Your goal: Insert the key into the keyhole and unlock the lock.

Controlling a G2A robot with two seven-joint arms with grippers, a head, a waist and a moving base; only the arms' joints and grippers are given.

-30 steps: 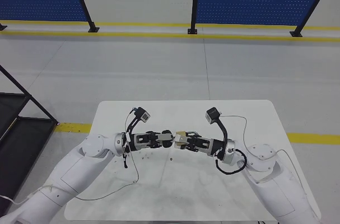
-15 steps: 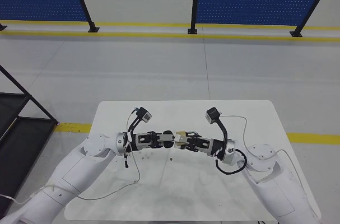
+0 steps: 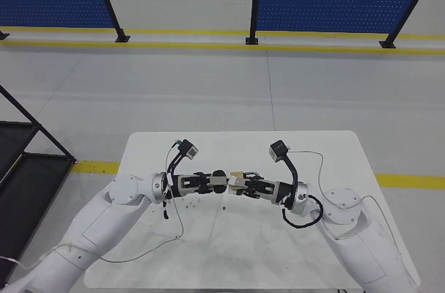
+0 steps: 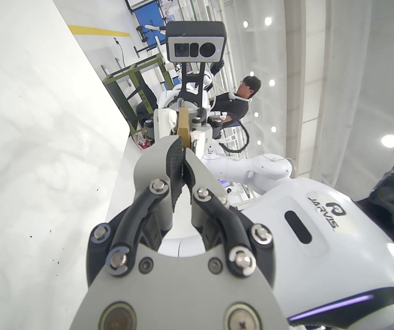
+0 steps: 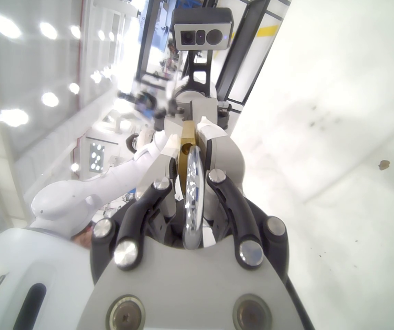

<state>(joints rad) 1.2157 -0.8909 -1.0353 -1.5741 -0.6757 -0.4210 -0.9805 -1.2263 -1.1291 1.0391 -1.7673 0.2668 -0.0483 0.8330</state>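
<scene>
While pinching the key (image 4: 183, 155) in the left gripper (image 4: 182, 164), pads pressed together, butts against the brass lock (image 4: 183, 128) clamped beyond by the right gripper (image 5: 187, 145), above the table (image 4: 28, 104). Cannot tell if seated. Could jam or slip loose if twisted off-axis.

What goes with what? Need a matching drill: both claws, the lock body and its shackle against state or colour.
Things:
1. left claw
2. right claw
3. lock body
4. shackle

States or colours:
A. shiny silver
B. brass
C. shut on the lock body
D. shut on the key

Pairs: 1-D, 2-C, 3-B, 4-A
</scene>
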